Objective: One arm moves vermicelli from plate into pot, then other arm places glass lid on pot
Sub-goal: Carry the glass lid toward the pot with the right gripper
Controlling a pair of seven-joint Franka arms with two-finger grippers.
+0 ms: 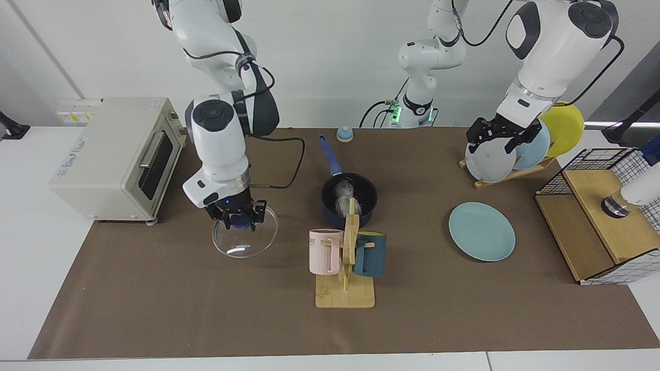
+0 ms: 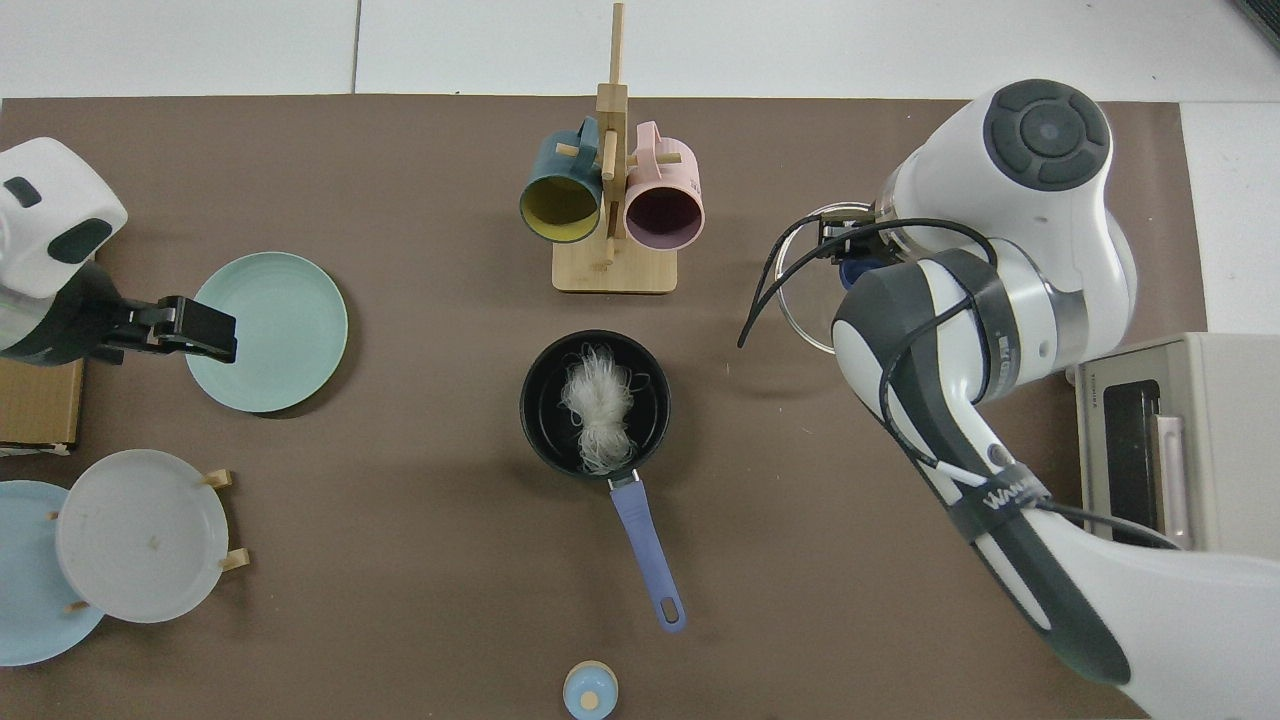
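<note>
Your right gripper [image 1: 238, 216] is clamping the blue knob of the glass lid [image 1: 245, 237], holding it clear of the mat at the pot's [image 1: 349, 198] 8 o'clock in the facing view. The vermicelli [image 2: 598, 405] is sitting inside the pot, the plate [image 1: 481, 231] bare: transfer done, lidding remaining. Your left gripper [image 1: 496, 136] is waiting, fingers apart and empty, by the plate rack [image 1: 510, 174] at the pot's 2 o'clock.
</note>
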